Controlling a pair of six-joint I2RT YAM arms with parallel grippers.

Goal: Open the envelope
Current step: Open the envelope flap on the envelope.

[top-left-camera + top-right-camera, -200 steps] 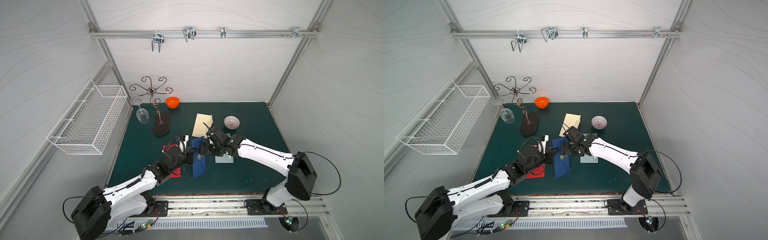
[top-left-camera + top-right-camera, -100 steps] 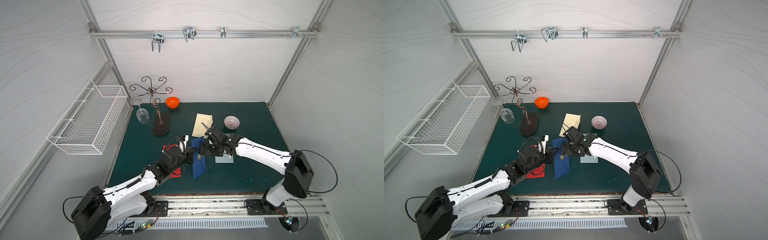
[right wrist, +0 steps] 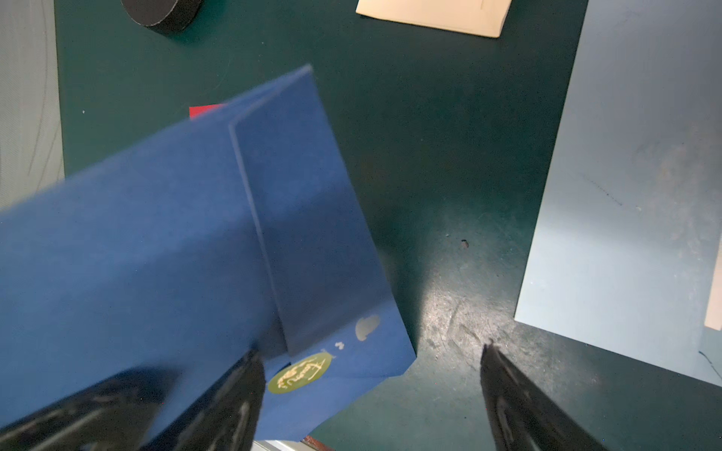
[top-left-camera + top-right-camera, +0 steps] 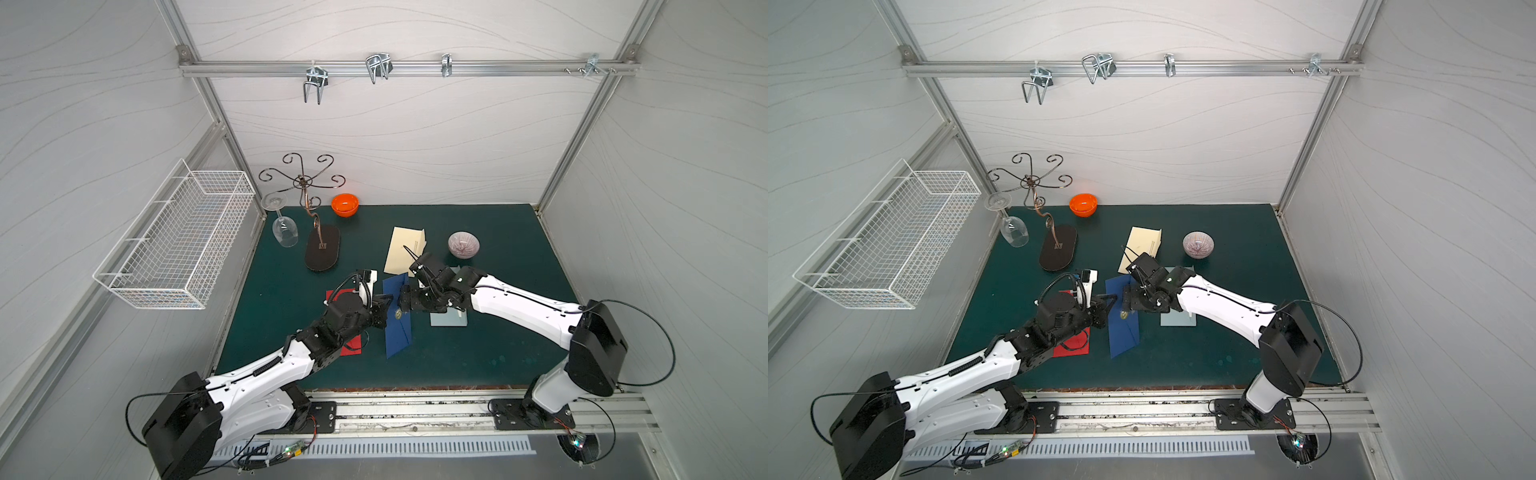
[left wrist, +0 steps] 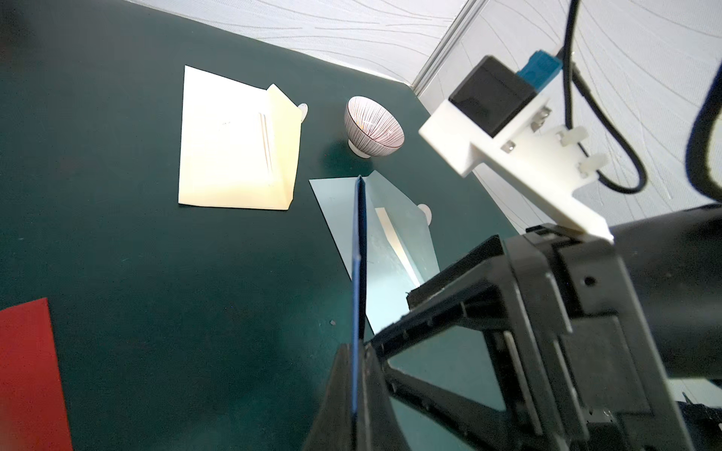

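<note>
Under the left arm, most of a red envelope (image 4: 345,351) is hidden, and a pale blue envelope (image 4: 449,320) is partly covered by the right arm. Near the middle of the green surface (image 4: 478,353), the blue envelope (image 3: 156,254) is clamped along one edge by the left end effector (image 5: 355,351). It appears blurred in the right wrist view. The right end effector (image 3: 371,351) is spread wide at its sealed corner, with nothing gripped. One fingertip is seen beside the gold seal (image 3: 299,373), though contact cannot be made out.
</note>
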